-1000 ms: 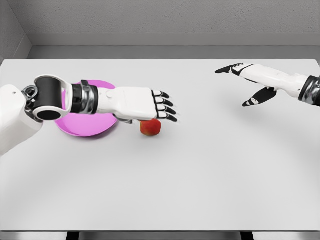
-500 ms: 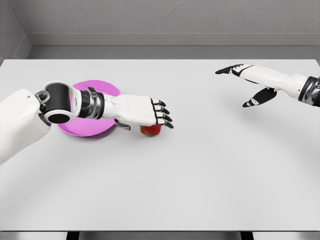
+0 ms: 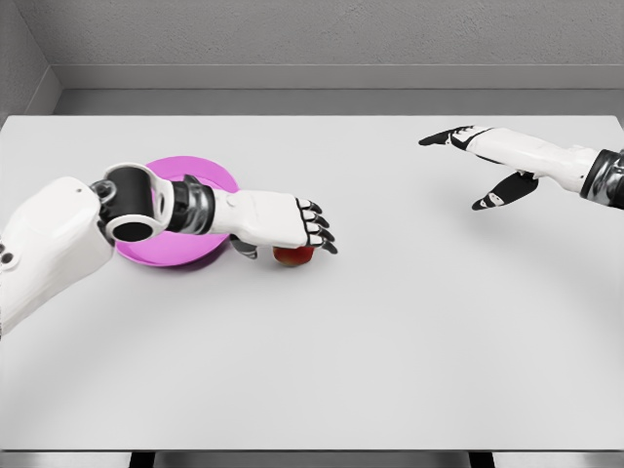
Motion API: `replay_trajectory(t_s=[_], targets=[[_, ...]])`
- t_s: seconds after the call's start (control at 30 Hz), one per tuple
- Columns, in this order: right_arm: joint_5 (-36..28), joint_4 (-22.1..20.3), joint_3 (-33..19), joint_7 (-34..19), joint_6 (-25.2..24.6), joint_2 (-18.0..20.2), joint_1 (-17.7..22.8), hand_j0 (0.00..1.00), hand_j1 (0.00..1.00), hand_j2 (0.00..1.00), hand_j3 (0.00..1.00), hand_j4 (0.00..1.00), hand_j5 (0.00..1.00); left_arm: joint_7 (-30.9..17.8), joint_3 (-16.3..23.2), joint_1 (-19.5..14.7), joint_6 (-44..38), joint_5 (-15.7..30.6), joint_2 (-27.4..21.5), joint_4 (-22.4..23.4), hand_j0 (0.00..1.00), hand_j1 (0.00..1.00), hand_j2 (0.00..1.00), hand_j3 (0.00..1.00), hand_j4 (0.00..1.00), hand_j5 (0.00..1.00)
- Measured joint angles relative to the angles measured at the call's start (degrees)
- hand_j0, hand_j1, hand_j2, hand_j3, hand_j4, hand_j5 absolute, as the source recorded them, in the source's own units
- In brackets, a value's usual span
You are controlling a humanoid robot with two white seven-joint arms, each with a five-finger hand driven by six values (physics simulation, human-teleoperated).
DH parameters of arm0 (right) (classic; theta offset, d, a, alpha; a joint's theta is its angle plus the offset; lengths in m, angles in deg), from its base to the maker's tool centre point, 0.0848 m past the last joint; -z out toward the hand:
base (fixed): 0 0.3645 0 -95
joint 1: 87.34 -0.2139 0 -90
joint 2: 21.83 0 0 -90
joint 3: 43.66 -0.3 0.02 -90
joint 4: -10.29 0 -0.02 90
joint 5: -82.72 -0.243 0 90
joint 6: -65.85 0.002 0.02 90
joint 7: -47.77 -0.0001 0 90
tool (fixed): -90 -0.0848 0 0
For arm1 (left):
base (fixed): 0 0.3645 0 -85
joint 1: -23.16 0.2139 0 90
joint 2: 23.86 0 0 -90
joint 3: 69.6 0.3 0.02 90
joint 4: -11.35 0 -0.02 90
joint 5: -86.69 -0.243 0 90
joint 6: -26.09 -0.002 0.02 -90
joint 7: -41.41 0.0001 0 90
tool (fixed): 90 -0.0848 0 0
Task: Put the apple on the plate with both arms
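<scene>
A red apple (image 3: pixel 293 255) sits on the white table just right of the pink plate (image 3: pixel 168 255). My left hand (image 3: pixel 288 242) lies low over the apple and hides its top half. Its fingers (image 3: pixel 318 226) drape over the fruit, only slightly bent, while the thumb (image 3: pixel 245 249) stands a little to the apple's left, apart from it. The left forearm crosses above the plate and covers much of it. My right hand (image 3: pixel 456 172) hovers far off at the upper right, open with its fingers spread and holding nothing.
The white table (image 3: pixel 370 341) runs across the whole view, with a grey wall behind its far edge. The table's front edge shows at the bottom of the picture.
My left hand has dropped lower over the apple and drawn back slightly left, so less of the fruit shows. The elbow has swung in. The right arm has stayed still.
</scene>
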State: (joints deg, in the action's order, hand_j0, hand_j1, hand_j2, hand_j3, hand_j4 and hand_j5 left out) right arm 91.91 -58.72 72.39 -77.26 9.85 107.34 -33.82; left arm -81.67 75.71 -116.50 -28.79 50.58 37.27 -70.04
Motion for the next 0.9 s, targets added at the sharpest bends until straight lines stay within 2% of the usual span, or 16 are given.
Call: replay_trajectory(t_s=[0.27,0.53,0.9], targets=[[0.0,0.0,0.0,0.0,0.1,0.0,0.3,1.0,1.0,1.0,1.0,1.0,1.0,0.0,0.1,-0.2,0.0,-1.6,1.6,2.0,0.99,0.99,0.99,0.99,0.99,0.99],[0.0,0.0,0.0,0.0,0.1,0.1,0.3,1.0,1.0,1.0,1.0,1.0,1.0,0.0,0.1,-0.2,0.0,-2.1,1.9,2.1,0.84,0.84,0.84,0.84,0.84,0.84],[0.0,0.0,0.0,0.0,0.4,0.0,0.3,1.0,1.0,1.0,1.0,1.0,1.0,-1.1,0.9,0.0,0.0,-2.2,2.0,2.1,0.84,0.84,0.84,0.84,0.84,0.84]])
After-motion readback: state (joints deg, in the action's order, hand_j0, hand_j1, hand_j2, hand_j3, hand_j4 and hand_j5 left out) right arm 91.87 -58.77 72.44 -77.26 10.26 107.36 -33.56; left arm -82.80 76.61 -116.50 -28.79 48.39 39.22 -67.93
